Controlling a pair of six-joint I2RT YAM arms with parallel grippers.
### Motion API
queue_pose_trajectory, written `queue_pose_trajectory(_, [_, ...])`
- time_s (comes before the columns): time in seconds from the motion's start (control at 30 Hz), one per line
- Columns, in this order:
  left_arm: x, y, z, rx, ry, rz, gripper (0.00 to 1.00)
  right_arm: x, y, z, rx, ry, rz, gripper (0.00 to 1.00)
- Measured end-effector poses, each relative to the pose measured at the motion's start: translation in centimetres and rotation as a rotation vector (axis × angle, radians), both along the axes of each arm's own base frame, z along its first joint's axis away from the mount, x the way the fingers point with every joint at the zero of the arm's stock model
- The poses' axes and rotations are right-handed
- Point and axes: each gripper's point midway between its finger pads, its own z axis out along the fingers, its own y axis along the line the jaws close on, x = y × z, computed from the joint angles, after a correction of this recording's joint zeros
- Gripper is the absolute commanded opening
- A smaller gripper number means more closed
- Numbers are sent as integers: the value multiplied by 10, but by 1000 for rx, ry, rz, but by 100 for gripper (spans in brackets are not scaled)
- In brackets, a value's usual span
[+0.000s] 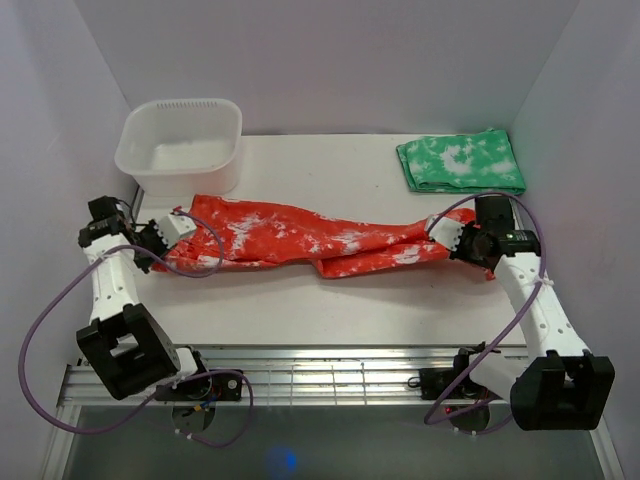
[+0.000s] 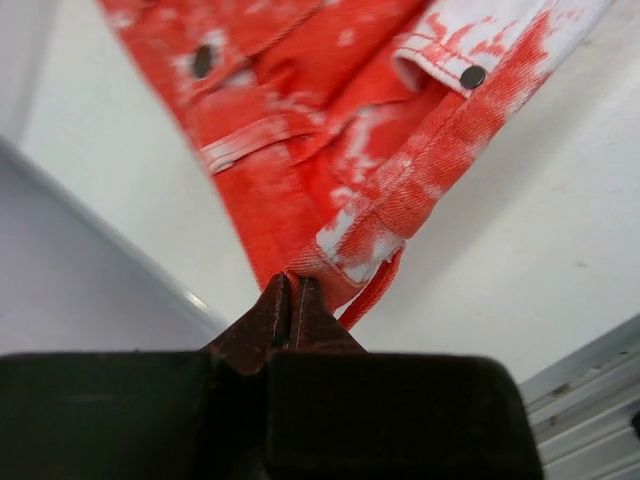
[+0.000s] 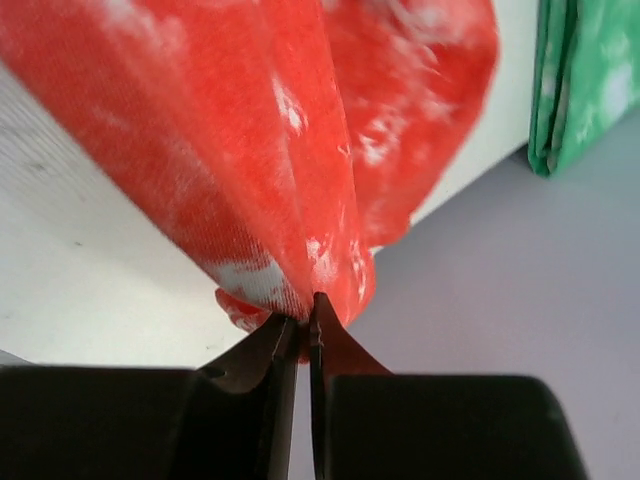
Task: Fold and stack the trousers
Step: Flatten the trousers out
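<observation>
Bright red-orange, white-blotched cloth trousers (image 1: 300,237) stretched out just in front of the white plastic tub (image 1: 180,145).
The left gripper (image 2: 290,300) pinches the waistband corner near the tub, and the right gripper (image 3: 305,325) pinches the leg ends far from it. I'd judge that even tension will flatten the mid-length twist before folding.

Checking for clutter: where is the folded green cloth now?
Top view: the green cloth lies at the far right corner of the table, just beyond the right gripper, apart from the trousers.
</observation>
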Motion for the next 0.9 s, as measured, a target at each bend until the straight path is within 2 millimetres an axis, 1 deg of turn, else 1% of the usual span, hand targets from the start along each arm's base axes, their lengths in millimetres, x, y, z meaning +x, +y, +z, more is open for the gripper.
queue_pose_trajectory(0.07, [11, 25, 16, 0, -46, 45, 0, 1, -28, 13, -23, -20, -41, 8])
queue_pose_trajectory(0.13, [12, 46, 23, -1, -60, 82, 0, -7, -52, 15, -49, -8, -75, 8])
queue_pose_trajectory(0.17, [11, 57, 23, -3, -62, 99, 0, -13, -60, 14, -51, 6, -90, 8])
queue_pose_trajectory(0.23, [1, 71, 18, -28, -46, 126, 0, -23, -69, 9, -44, 31, -100, 8])
queue_pose_trajectory(0.3, [-11, 75, 9, -71, -15, 138, 0, -33, -71, -1, -32, 58, -83, 8])
queue_pose_trajectory(0.37, [-21, 79, 3, -96, 9, 147, 0, -46, -69, -16, -17, 107, -69, 8])
queue_pose_trajectory(0.4, [-26, 80, 1, -108, 18, 151, 15, -51, -68, -23, -11, 130, -66, 19])
queue_pose_trajectory(0.43, [-29, 81, -1, -111, 22, 150, 27, -55, -68, -28, -7, 146, -65, 29])
queue_pose_trajectory(0.47, [-32, 80, -3, -113, 29, 146, 37, -60, -69, -33, -9, 169, -65, 43])
queue_pose_trajectory(0.5, [-34, 82, -4, -105, 31, 141, 46, -66, -71, -36, -16, 188, -74, 67])
queue_pose_trajectory(0.53, [-36, 86, -5, -91, 31, 139, 65, -71, -74, -38, -25, 206, -85, 70])
queue_pose_trajectory(0.57, [-36, 89, -5, -79, 26, 137, 67, -74, -76, -39, -35, 216, -90, 71])
queue_pose_trajectory(0.6, [-37, 93, -5, -74, 21, 143, 72, -77, -78, -38, -40, 217, -97, 66])
queue_pose_trajectory(0.67, [-38, 96, -4, -77, 7, 157, 72, -77, -79, -34, -43, 192, -103, 54])
queue_pose_trajectory(0.7, [-37, 96, -3, -85, -2, 163, 71, -75, -79, -32, -41, 176, -102, 51])
queue_pose_trajectory(0.73, [-35, 95, -1, -96, -12, 165, 70, -74, -79, -31, -39, 165, -100, 50])
queue_pose_trajectory(0.77, [-32, 94, 2, -111, -29, 167, 66, -73, -79, -30, -39, 162, -100, 50])
queue_pose_trajectory(0.83, [-26, 91, 9, -130, -57, 163, 64, -71, -79, -33, -34, 177, -100, 49])
queue_pose_trajectory(0.87, [-24, 90, 13, -136, -66, 156, 63, -70, -80, -36, -30, 193, -101, 49])
queue_pose_trajectory(0.9, [-22, 89, 16, -144, -72, 150, 64, -69, -80, -38, -25, 210, -101, 52])
